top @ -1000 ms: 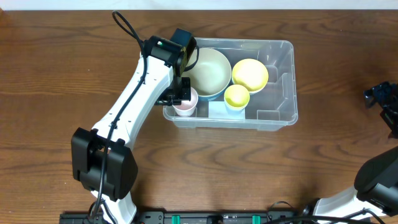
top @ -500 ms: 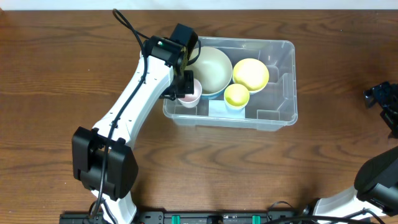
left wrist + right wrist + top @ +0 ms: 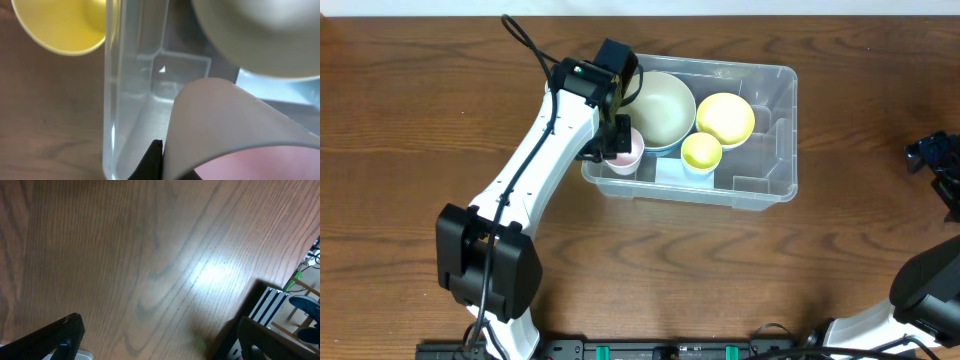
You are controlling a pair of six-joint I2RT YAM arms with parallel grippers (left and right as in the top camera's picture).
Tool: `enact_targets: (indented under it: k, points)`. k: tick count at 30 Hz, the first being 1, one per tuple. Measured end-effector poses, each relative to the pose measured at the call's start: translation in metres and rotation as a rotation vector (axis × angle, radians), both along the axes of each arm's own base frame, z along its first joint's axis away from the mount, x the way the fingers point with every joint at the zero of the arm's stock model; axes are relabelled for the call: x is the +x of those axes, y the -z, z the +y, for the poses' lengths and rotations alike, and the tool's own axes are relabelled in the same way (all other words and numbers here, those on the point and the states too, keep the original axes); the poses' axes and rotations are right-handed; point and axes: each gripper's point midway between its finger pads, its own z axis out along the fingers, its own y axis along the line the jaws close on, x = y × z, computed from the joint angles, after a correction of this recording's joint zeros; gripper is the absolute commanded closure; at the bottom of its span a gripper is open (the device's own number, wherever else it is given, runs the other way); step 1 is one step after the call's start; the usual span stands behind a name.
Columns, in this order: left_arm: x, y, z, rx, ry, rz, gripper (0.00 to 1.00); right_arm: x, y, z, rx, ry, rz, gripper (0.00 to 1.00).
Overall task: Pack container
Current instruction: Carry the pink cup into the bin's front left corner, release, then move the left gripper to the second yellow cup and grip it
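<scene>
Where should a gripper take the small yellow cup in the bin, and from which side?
Pinch the small yellow cup by its rim, coming straight down: it stands upright, mouth up. Put one finger inside, one outside on the side away from the pale bowl and yellow bowl, which crowd it. The container walls likely block any sideways approach.

Pink cup (image 3: pixel 225 125) inside clear container (image 3: pixel 131 75)

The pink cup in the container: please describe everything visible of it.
The pink cup is small and round, pale outside, pink inside, plastic by its look. It is upright inside the clear container, in its near left corner, beside the large pale bowl. The left gripper is shut on its rim.
</scene>
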Motion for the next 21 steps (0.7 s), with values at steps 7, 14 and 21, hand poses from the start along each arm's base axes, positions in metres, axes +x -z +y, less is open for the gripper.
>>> enact_targets:
  k: [7, 14, 21]
  points:
    - [-0.0045, 0.0003, 0.002, 0.008, 0.0, 0.018, 0.89, 0.0, 0.0, 0.0001, 0.0, 0.0, 0.0, 0.01]
    - [-0.0003, 0.0, 0.0001, 0.0, 0.0, 0.001, 0.84, 0.0, 0.0, 0.0, 0.0, 0.0, 0.0, 0.01]
    - [0.0023, -0.0002, -0.001, -0.004, 0.004, -0.009, 0.68, 0.0, 0.0, 0.0, 0.0, 0.0, 0.0, 0.01]
